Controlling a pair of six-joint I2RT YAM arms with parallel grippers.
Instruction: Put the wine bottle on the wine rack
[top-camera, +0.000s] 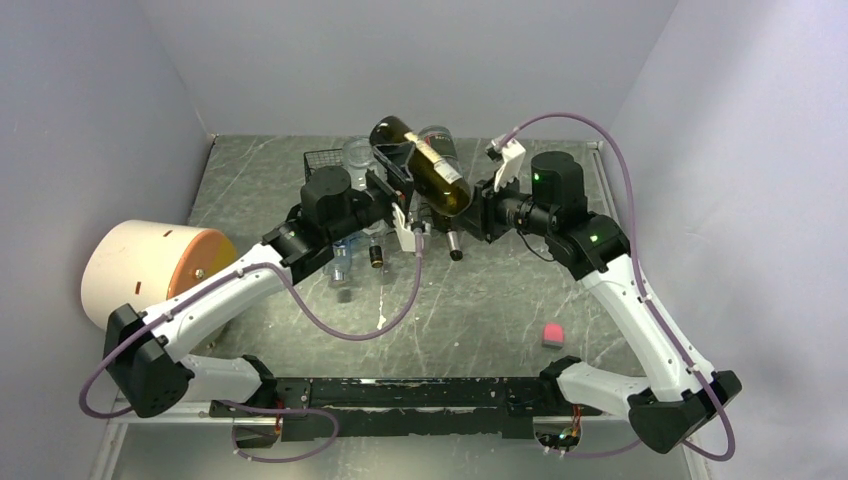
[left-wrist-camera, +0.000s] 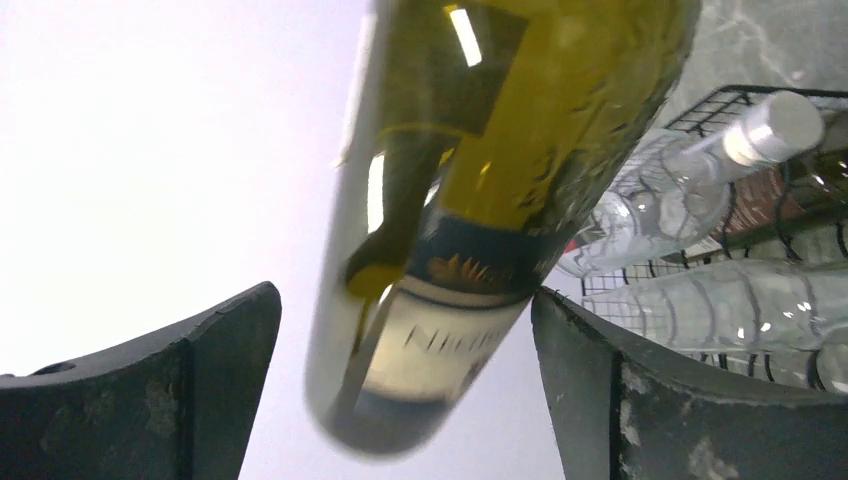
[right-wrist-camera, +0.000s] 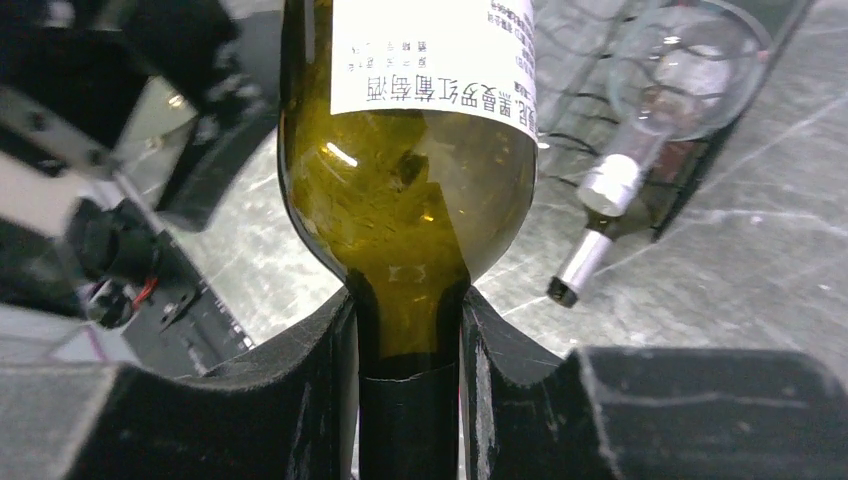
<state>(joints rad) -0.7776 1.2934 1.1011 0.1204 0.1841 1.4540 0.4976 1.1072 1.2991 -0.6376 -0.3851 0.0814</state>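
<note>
The wine bottle (top-camera: 432, 168) is up in the air, lying at a slant above the back of the table (top-camera: 480, 310), its base toward the far wall and its neck pointing down toward the right arm. The right gripper (right-wrist-camera: 410, 375) has it: the wrist view shows both dark fingers pressed tight against the neck just below the olive-green shoulder, white label up top. Over on the other side, the left gripper (left-wrist-camera: 400, 400) stands wide, one finger on each side of the bottle's lower body. The bottle's edge sits right against the right-hand finger (left-wrist-camera: 640, 400) in that view, while a clear gap shows on the other side, so there's no clamp there. Just behind and left of the bottle sits the wine rack (top-camera: 320, 162), black wire, with clear glass bottles (left-wrist-camera: 720, 300) lying in it, one showing a silver cap (left-wrist-camera: 772, 130). The bottle hangs near the rack, not resting on it. A beige drum (top-camera: 150, 265) sits at the left edge and a small pink block (top-camera: 551, 334) lies alone on the near right.
</note>
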